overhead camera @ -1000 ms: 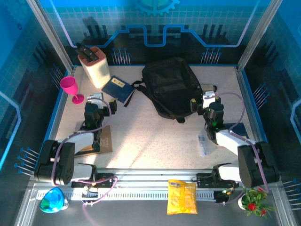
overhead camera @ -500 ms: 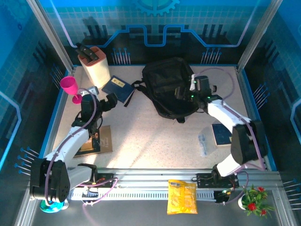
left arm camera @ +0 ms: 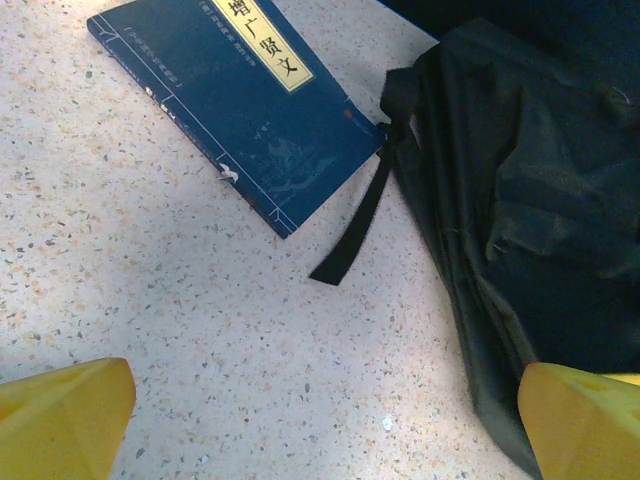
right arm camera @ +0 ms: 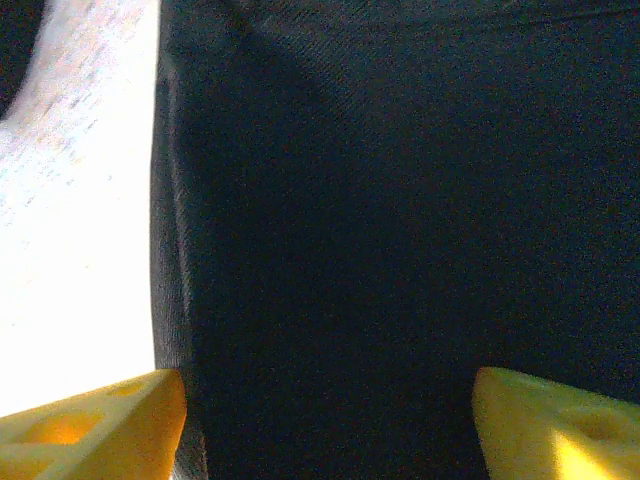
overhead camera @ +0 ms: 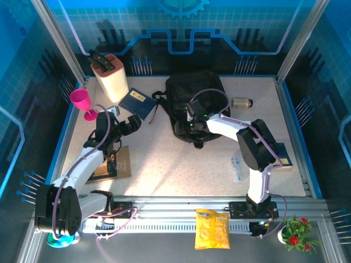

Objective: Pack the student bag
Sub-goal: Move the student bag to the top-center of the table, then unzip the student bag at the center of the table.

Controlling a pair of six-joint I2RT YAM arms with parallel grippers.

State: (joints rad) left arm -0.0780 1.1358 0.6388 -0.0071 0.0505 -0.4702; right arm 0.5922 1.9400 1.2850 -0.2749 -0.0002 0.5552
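top external view: the large black soft fabric student bag [overhead camera: 200, 93] lies at the back middle of the speckled table [overhead camera: 164, 164]. a second ago the right arm was folded up to the right of the bag. it has since swept across, and the right gripper [overhead camera: 192, 125] is now down on the bag's near left part. the left arm has also unfolded, and the left gripper [overhead camera: 130, 123] hangs just left of the bag, on the near side of the flat dark blue notebook [overhead camera: 138, 103] that lies beside the bag's left edge. the bag's near right side looks drawn in a little.

left wrist view: the left gripper's yellow fingers [left arm camera: 60, 420] stand wide, with bare table between them. the notebook [left arm camera: 235, 110] lies ahead, one corner right at the bag's black strap [left arm camera: 360, 225].

right wrist view: the yellow fingers [right arm camera: 90, 415] stand apart, with the bag's black fabric [right arm camera: 400, 200] close up between them. no fold looks pinched yet.

it looks as if the right arm is about to take hold of the bag, to steady or open it, while the left is about to reach for the bag too. the notebook is not yet packed.
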